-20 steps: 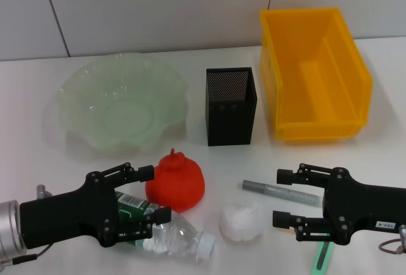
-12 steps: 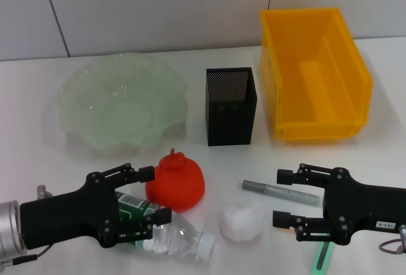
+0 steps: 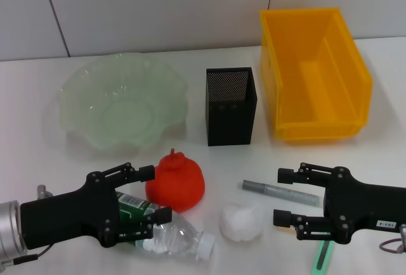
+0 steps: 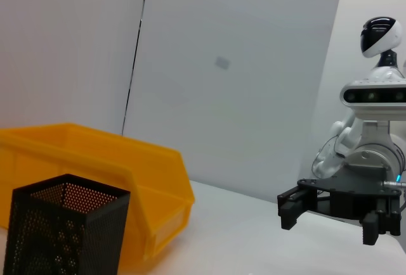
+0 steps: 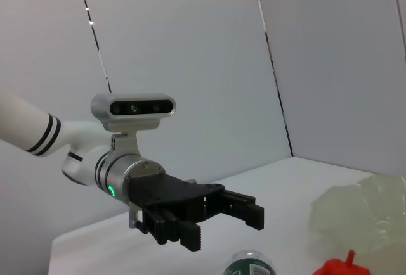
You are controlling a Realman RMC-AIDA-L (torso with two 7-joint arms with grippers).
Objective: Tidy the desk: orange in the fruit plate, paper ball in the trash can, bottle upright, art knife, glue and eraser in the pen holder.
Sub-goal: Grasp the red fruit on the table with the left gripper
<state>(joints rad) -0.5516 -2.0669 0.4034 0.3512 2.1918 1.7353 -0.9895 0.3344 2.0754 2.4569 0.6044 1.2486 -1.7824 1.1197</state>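
The orange [image 3: 176, 183] sits on the table in front of the fruit plate [image 3: 124, 107]. My left gripper [image 3: 155, 194] hovers open, one finger beside the orange and the other over the bottle [image 3: 168, 232], which lies on its side. My right gripper [image 3: 281, 197] is open, just right of the paper ball [image 3: 241, 222] and over the grey glue [image 3: 279, 192]. The green art knife [image 3: 323, 256] pokes out beneath it. At the back stand the pen holder [image 3: 230, 105] and the yellow trash can [image 3: 314, 75]. The eraser peeks out from under the right gripper's lower finger.
The pen holder [image 4: 63, 234] and trash can [image 4: 114, 173] stand close together, with a narrow gap between them. A white wall runs behind the table. Bare tabletop lies between the plate and the orange.
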